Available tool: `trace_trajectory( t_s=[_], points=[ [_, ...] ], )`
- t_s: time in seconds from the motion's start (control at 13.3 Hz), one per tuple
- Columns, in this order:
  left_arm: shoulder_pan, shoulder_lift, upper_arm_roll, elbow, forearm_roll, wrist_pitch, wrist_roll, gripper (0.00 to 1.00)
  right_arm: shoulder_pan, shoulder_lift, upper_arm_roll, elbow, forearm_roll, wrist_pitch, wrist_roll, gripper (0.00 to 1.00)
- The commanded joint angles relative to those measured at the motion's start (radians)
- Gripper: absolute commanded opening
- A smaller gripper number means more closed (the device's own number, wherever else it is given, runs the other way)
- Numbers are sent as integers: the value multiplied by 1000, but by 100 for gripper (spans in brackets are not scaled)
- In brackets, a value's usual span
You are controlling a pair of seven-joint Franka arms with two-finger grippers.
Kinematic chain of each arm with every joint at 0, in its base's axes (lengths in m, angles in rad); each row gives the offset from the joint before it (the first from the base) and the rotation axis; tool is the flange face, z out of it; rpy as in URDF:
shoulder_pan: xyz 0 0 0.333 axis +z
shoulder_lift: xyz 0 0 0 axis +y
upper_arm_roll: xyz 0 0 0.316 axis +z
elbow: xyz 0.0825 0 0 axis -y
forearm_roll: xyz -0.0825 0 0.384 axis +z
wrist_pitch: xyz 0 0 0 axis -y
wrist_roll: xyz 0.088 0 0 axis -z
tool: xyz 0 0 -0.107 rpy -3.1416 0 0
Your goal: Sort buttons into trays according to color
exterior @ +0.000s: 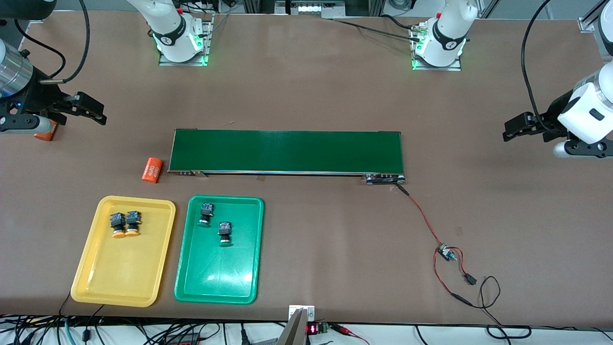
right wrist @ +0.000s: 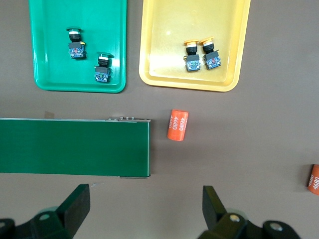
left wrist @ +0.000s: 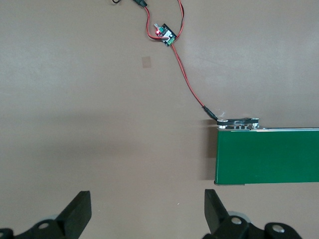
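Two yellow-orange capped buttons (exterior: 117, 223) (exterior: 132, 222) lie side by side in the yellow tray (exterior: 119, 268), in the part of it farther from the front camera. Two dark green capped buttons (exterior: 206, 213) (exterior: 224, 232) lie in the green tray (exterior: 215, 278) beside it. The right wrist view shows both trays and all the buttons, the green pair (right wrist: 76, 45) and the yellow pair (right wrist: 192, 56). My right gripper (exterior: 91, 110) hangs open and empty at the right arm's end of the table. My left gripper (exterior: 515, 129) hangs open and empty at the left arm's end, with bare table between its fingers (left wrist: 79, 211).
A long dark-green conveyor belt (exterior: 287, 151) lies across the middle of the table. One orange cylinder (exterior: 152, 170) lies by its end toward the right arm, another (exterior: 46, 134) under the right gripper. A small circuit board (exterior: 445, 252) with red wires trails from the belt's other end.
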Motion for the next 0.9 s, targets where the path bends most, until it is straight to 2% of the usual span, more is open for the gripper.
trace_trajectory(
  t_s=[0.0,0.82],
  points=[
    [0,18,4,35,-12,-26,0,100,-3,8,1,12,16,3,-6,100],
    [0,16,4,36,-10,-35,-3,100,-2,11,1,15,15,9,-6,100]
  ],
)
